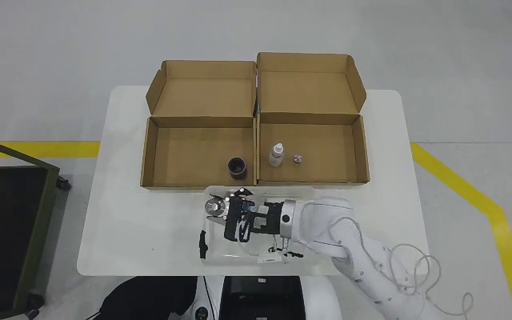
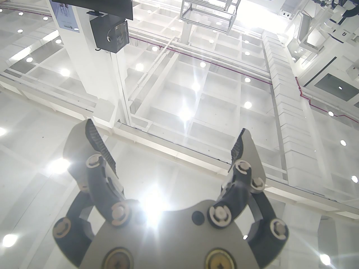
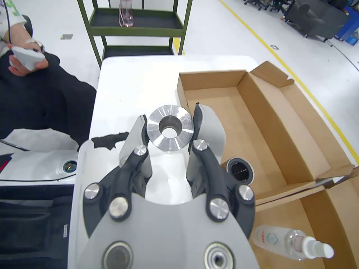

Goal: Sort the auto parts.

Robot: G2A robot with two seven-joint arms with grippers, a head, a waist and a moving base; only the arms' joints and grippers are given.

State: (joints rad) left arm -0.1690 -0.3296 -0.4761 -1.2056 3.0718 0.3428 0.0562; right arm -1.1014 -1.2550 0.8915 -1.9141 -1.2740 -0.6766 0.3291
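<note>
Right pincer point(image 3: 170, 120): closed part-way on the silver machined metal ring with a round centre bore point(image 3: 182, 137). My two ribbed pads bear on opposite sides of its outer wall; the bore faces my wrist camera.

Position: the ring sits over the far left corner of the clear plastic tray point(image 1: 280, 189) on the white table point(image 1: 120, 208), just short of the near wall of the left-hand open brown cardboard box point(image 1: 184, 156); I judge it lifted clear of the tray. That box contains one short black cylindrical sleeve point(image 1: 236, 166) near its right wall; the right-hand open brown cardboard box point(image 1: 328, 152) contains a small white spray bottle point(image 1: 276, 154) and a small metal fitting point(image 1: 298, 158).

Left pincer point(image 2: 167, 130): spread wide, empty, pointed at the ceiling.

Handling assessment: the ring looks like solid metal; I judge it rigid, dense, heavy for its size and not fragile. Its polished wall is probably slippery against the pads.

Hold: across the full outer diameter, pads centred on the wall height, as at present; an off-centre hold could let the ring pivot or slip out.

Placement: the left-hand box, beside the sleeve, appears the likelier match by shape. Lower the ring close to the box floor before opening; a drop could dent the cardboard or strike the sleeve.
</note>
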